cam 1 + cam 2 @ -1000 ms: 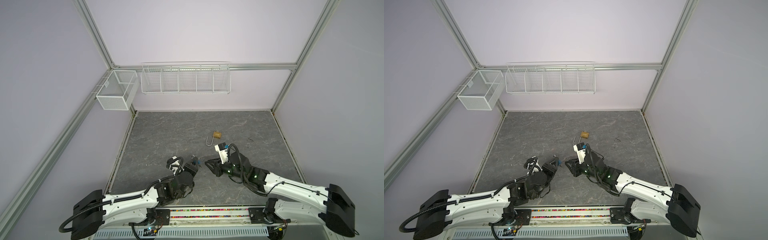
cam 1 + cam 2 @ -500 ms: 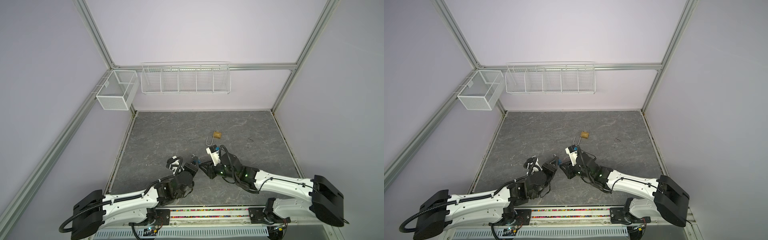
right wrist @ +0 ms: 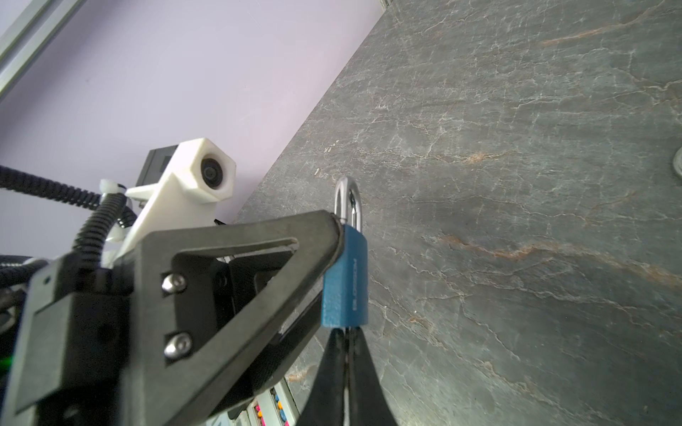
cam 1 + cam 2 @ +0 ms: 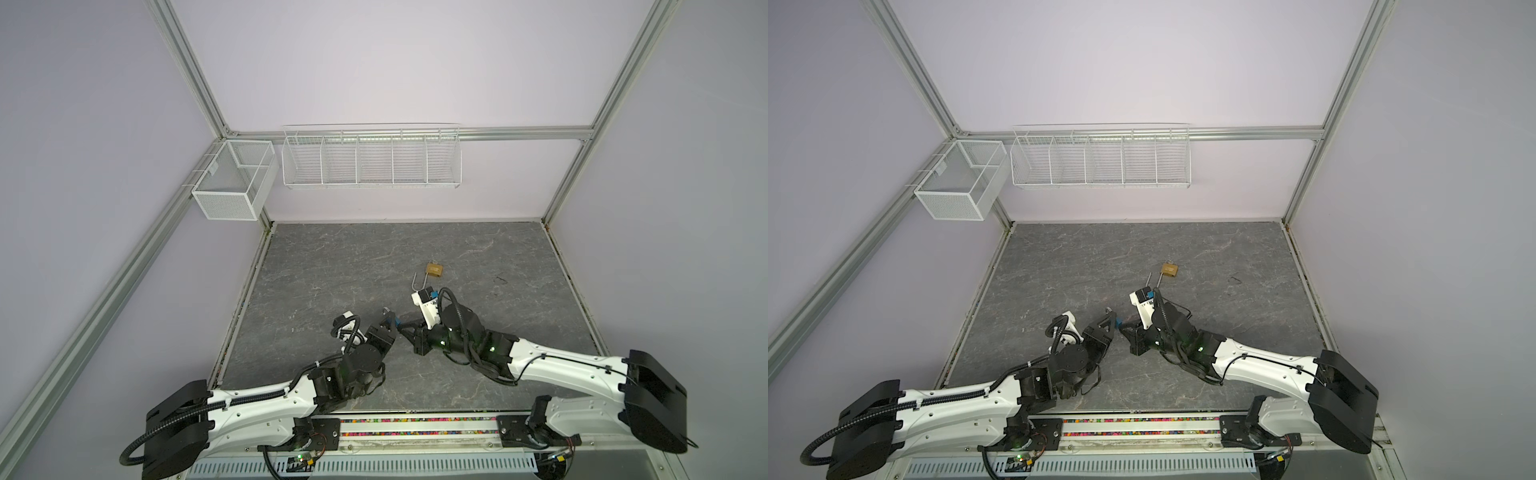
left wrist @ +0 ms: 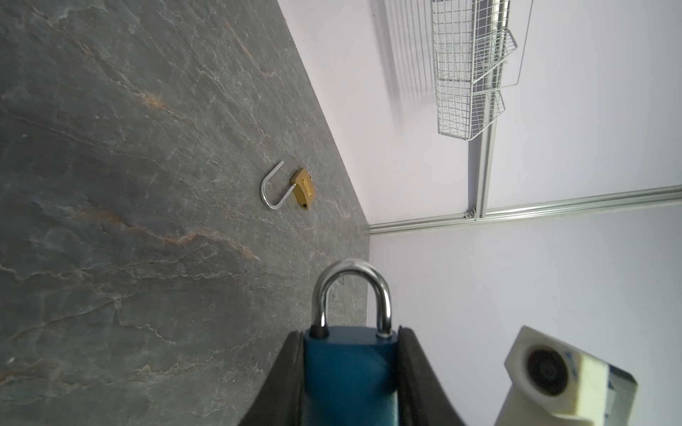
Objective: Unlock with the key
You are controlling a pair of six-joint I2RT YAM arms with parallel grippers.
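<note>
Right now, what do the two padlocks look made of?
Blue padlock: finely textured matte blue coating, presumably over metal; its shackle is mirror-bright, likely chromed steel. Brass-coloured padlock: yellow metallic sheen suggests brass; its open shackle looks plain silver metal.

Matt blue padlock [image 3: 345,284], glossy metal shackle [image 3: 348,195]

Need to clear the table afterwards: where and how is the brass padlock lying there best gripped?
Grip the brass padlock by its body, coming straight down with jaws across its two long edges. It lies flat on the table, so only those edges offer parallel faces; its open shackle is thin, round and would probably pivot.
</note>
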